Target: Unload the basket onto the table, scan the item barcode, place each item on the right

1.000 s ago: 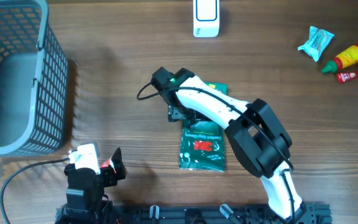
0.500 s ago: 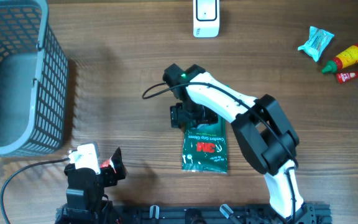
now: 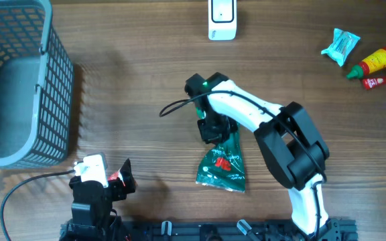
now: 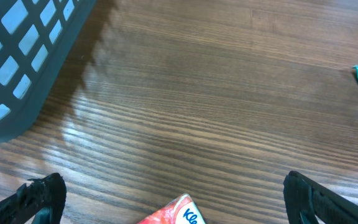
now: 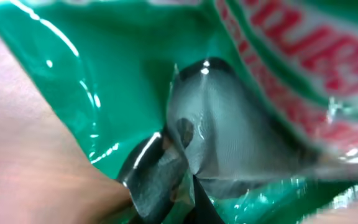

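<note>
My right gripper (image 3: 213,127) is clamped on the middle of the green packet (image 3: 223,164), mid-frame. The left gripper (image 3: 119,181) sits wide open, lower left. The grasp looks done; lifting the packet to the white scanner (image 3: 222,20), top centre, remains.

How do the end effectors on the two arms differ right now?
The right end effector is shut, pinching the middle of the green packet; the left end effector is open and holds nothing. The right one is stretched out over the middle of the table; the left one sits at the near edge, not far from the basket. Both have two dark fingers.
</note>
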### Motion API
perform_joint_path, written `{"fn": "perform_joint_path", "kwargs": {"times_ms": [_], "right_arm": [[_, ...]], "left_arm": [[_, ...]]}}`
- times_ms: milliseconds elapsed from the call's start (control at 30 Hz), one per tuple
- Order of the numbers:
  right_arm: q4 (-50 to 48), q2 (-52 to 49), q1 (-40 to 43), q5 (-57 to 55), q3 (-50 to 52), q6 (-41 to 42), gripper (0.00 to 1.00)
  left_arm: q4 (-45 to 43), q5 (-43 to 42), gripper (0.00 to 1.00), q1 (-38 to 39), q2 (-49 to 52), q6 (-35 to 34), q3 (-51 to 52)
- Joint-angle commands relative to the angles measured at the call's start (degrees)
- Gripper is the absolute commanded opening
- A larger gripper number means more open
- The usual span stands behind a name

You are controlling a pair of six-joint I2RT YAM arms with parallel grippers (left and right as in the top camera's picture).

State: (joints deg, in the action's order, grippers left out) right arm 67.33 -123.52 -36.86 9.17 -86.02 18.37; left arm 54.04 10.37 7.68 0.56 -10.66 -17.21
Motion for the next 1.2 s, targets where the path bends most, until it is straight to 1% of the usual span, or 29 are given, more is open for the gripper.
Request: {"fn": "perform_joint_path", "kwargs": {"times_ms": [0, 33, 133, 200, 267, 300, 367, 467, 567, 700, 767, 833, 900, 967, 1033, 1067, 1100, 1133, 1167], "right_arm": [[-1.07, 1.77, 2.64, 31.65, -0.42, -22.38, 0.04], [-1.31, 4.17, 3.65, 37.05, -0.52, -25.9, 0.04], [-1.64, 10.4, 6.82, 49.72, -0.5, -32.98, 0.04], [-0.55, 12.28, 7.89, 57.24, -0.5, -39.98, 0.04], [1.88, 13.07, 8.17, 67.41, -0.5, -50.77, 0.04], [2.93, 13.07, 8.17, 71.8, -0.5, -54.36, 0.04], [2.47, 13.07, 8.0, 76.15, -0.37, -55.6, 0.04], [2.05, 13.07, 7.96, 83.91, -0.33, -54.8, 0.04], [1.09, 13.07, 7.89, 83.84, -0.33, -47.67, 0.04], [1.05, 13.07, 7.89, 83.84, -0.33, -43.19, 0.04], [1.05, 13.07, 7.91, 83.84, -0.33, -36.06, 0.04], [1.01, 13.07, 7.91, 83.84, -0.33, -34.53, 0.04], [0.72, 13.18, 7.91, 83.84, -0.33, -36.57, 0.04], [0.66, 13.18, 7.8, 83.82, -0.33, -42.6, 0.05], [0.57, 13.18, 7.72, 81.68, -0.33, -55.3, 0.04], [0.17, 13.18, 7.56, 79.41, -0.33, -60.3, 0.04], [-0.44, 13.18, 7.19, 74.42, -0.22, -65.85, 0.04], [-1.05, 13.18, 6.75, 69.51, -0.11, -68.83, 0.04], [-1.68, 13.18, 6.27, 65.81, 0.04, -69.31, 0.04]], "left_arm": [[-0.04, -0.5, 1.0, -0.42, -0.17, -0.31, 0.09], [-0.04, -0.5, 1.0, -0.42, -0.17, -0.31, 0.09], [-0.04, -0.5, 1.0, -0.42, -0.17, -0.31, 0.09], [-0.04, -0.5, 1.0, -0.42, -0.17, -0.31, 0.09], [-0.04, -0.5, 1.0, -0.42, -0.17, -0.31, 0.09], [-0.04, -0.5, 1.0, -0.42, -0.17, -0.31, 0.09], [-0.04, -0.5, 1.0, -0.42, -0.17, -0.31, 0.09], [-0.04, -0.5, 1.0, -0.42, -0.17, -0.31, 0.09], [-0.04, -0.5, 1.0, -0.42, -0.17, -0.31, 0.09], [-0.07, -0.5, 1.0, -0.42, -0.17, -0.31, 0.09], [-0.04, -0.5, 1.0, -0.42, -0.17, -0.31, 0.09], [-0.04, -0.5, 1.0, -0.42, -0.17, -0.31, 0.09], [-0.04, -0.5, 1.0, -0.42, -0.17, -0.31, 0.09], [-0.04, -0.5, 1.0, -0.42, -0.17, -0.31, 0.09], [-0.04, -0.5, 1.0, -0.42, -0.17, -0.31, 0.09], [-0.04, -0.5, 1.0, -0.42, -0.17, -0.31, 0.09], [-0.04, -0.5, 1.0, -0.42, -0.17, -0.31, 0.09], [-0.04, -0.5, 1.0, -0.42, -0.17, -0.31, 0.09], [-0.04, -0.5, 1.0, -0.42, -0.17, -0.31, 0.09]]}}
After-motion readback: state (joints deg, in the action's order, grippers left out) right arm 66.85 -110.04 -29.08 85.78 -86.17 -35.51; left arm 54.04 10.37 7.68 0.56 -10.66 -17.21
